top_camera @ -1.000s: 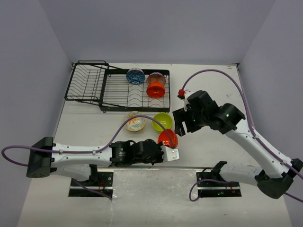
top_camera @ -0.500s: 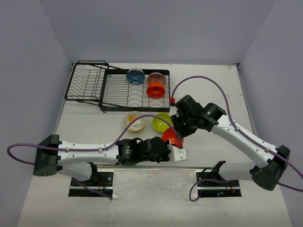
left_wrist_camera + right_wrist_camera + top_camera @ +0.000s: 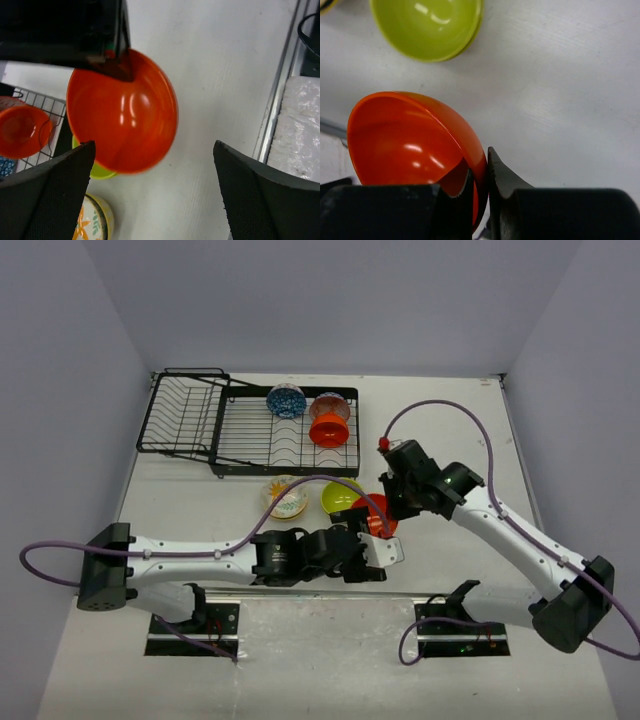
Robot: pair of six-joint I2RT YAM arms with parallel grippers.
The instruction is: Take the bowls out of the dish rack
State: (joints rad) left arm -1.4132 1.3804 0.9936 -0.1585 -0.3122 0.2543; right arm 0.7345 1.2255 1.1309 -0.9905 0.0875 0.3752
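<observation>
Right wrist: right gripper (image 3: 480, 172) pinching orange bowl (image 3: 405, 140) rim; left gripper (image 3: 154, 150) spread, just beside.

White table (image 3: 180, 502), plain lavender-grey walls (image 3: 330, 300), even light

Table (image 3: 180, 502): rack (image 3: 250, 435), lime bowl (image 3: 338, 502), floral bowl (image 3: 290, 502)
</observation>
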